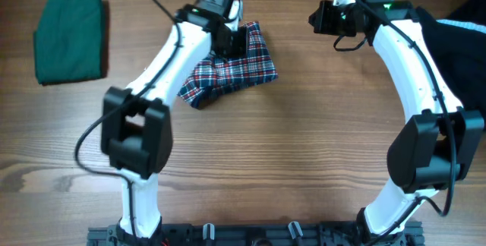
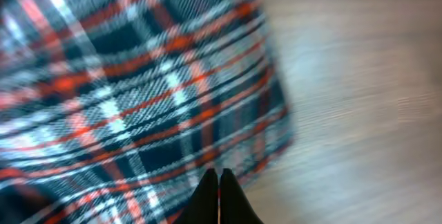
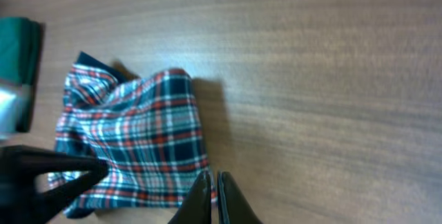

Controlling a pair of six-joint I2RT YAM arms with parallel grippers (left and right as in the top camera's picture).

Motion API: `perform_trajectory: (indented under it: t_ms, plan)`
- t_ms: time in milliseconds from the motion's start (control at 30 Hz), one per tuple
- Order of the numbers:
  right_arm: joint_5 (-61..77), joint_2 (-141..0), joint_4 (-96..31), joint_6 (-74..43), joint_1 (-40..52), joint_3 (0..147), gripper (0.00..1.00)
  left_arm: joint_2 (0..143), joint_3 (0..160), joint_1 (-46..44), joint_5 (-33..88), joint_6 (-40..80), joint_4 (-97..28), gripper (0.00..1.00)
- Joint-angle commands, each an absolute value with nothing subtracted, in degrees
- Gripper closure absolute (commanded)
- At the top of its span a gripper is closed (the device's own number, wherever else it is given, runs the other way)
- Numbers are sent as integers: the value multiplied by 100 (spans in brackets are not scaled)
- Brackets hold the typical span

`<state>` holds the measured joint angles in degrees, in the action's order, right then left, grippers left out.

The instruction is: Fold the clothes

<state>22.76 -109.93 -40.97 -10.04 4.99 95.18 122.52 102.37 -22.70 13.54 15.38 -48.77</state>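
Looking at a plaid dress (image 1: pixel 243 71) lumped in a rough half-fold toward the far middle of the surface (image 1: pixel 304 140), plus a folded green piece (image 1: pixel 70 37) far left and a black piece (image 1: pixel 463 26) at the far right edge. Seeing the left hand (image 2: pixel 219 177) pinched shut right over the plaid with no cloth visibly caught. Same deal for the right hand (image 3: pixel 213 177), closed on nothing above bare wood just beside the dress. Probably best to open both, grab two corners of one hem, spread it flat, then fold. Wouldn't drag by one corner, just bunches worse.
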Motion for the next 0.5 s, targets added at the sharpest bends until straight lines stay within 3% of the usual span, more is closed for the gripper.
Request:
perform_trajectory:
  t_ms: [0, 467]
  plan:
    - [2137, -11024, -4075, -1052, 521, 9566, 95, 12527, 10202, -2320, 1059, 1507, -4974, 96]
    - [3509, -12217, -3922, -1391, 773, 9513, 96, 11507, 10202, -2239, 1214, 1529, -4910, 96]
